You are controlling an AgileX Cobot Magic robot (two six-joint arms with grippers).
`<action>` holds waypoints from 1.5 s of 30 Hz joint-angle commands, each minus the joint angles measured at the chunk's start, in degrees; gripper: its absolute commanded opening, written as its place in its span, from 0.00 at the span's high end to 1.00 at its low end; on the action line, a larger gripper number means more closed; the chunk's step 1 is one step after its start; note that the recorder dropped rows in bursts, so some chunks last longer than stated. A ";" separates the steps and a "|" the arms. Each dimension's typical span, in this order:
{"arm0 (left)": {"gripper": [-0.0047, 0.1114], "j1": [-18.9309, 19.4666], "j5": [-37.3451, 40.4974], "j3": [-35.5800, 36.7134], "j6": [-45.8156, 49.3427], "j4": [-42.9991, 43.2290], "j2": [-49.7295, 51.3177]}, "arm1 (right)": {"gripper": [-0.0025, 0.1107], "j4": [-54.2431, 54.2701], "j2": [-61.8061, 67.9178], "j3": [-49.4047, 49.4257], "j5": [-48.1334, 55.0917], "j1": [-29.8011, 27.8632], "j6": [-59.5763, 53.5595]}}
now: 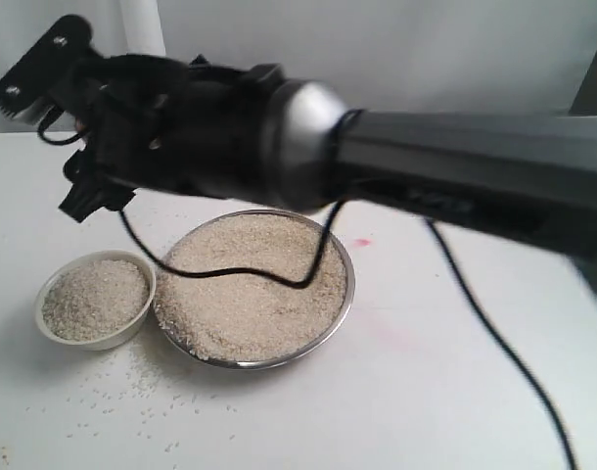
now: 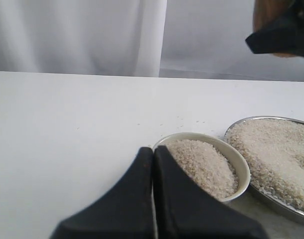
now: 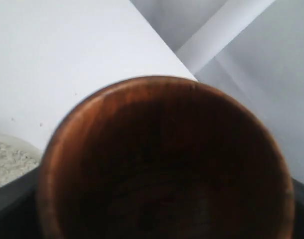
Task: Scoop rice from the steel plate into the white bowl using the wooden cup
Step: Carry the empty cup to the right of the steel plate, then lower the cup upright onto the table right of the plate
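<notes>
The steel plate (image 1: 348, 279) sits mid-table, heaped with rice (image 1: 250, 294). To its left stands the white bowl (image 1: 95, 341), holding a mound of rice (image 1: 91, 299). My right arm reaches across from the right, high above both, and its gripper (image 1: 98, 162) hangs over the table behind the bowl. It is shut on the wooden cup (image 3: 162, 159), whose dark inside looks empty. The cup's brown side (image 2: 266, 15) also shows in the left wrist view. My left gripper (image 2: 153, 155) is shut on nothing, well above the table.
Loose grains (image 1: 142, 382) lie scattered on the white table in front of the bowl and plate. A black cable (image 1: 494, 333) hangs from the right arm, and a loop of it drapes over the plate. A faint pink stain (image 1: 362, 241) marks the table right of the plate.
</notes>
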 commanded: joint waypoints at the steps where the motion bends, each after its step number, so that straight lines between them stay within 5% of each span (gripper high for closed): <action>1: 0.96 -0.24 -0.21 -0.16 -0.29 -0.27 -0.17 | 0.98 0.14 -9.48 15.30 -16.34 -5.11 7.16; 9: 0.96 -0.24 -0.21 -0.16 -0.13 -0.27 -0.17 | 0.98 5.86 -21.93 35.91 -30.81 -13.54 2.14; 23: 0.96 -0.24 -0.21 -0.16 -0.26 -0.27 -0.17 | 0.98 19.49 -28.33 50.50 -38.71 -25.22 -11.05; 31: 0.96 -0.24 -0.21 -0.16 -0.15 -0.27 -0.17 | 0.98 30.51 -30.62 63.10 -53.18 -33.89 -17.12; 45: 0.96 -0.24 -0.21 -0.16 -0.29 -0.27 -0.17 | 0.98 41.85 -18.36 67.49 -60.90 -36.38 -27.07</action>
